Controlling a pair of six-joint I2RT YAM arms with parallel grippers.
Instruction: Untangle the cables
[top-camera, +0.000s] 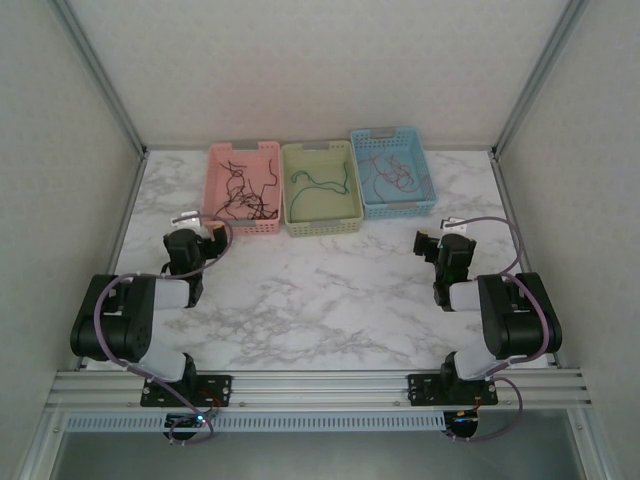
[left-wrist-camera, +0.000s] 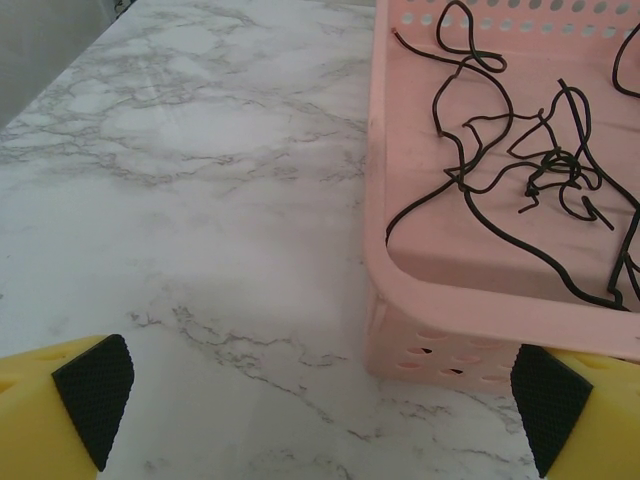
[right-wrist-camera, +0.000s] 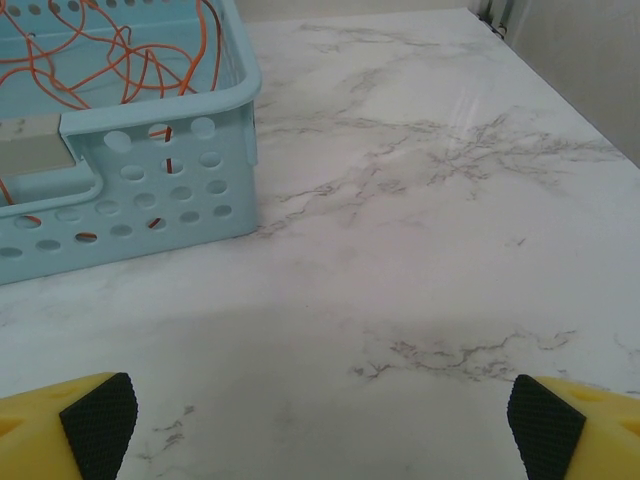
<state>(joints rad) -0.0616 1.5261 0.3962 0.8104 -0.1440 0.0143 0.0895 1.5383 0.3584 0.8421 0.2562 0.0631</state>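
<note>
Cables sit in baskets at twelve o'clock on the counter (top-camera: 320, 290): black cables (left-wrist-camera: 553, 168) in the pink basket (left-wrist-camera: 480, 300), green cables (top-camera: 305, 176) in the green basket (top-camera: 322, 226), orange-red cables (right-wrist-camera: 125, 50) in the blue basket (right-wrist-camera: 150, 190). Your left jaws and right jaws are spread wide, holding nothing. The black cables look knotted: take your left jaws over the rim and pinch a free end, not the knot.

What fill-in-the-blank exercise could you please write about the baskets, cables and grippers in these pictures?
1. The pink basket holds ____ cables.
2. The blue basket holds ____ cables.
3. The green basket stands ____ the other two.
4. The left gripper and the right gripper are both ____.

Missing words: black; orange; between; open.
</note>
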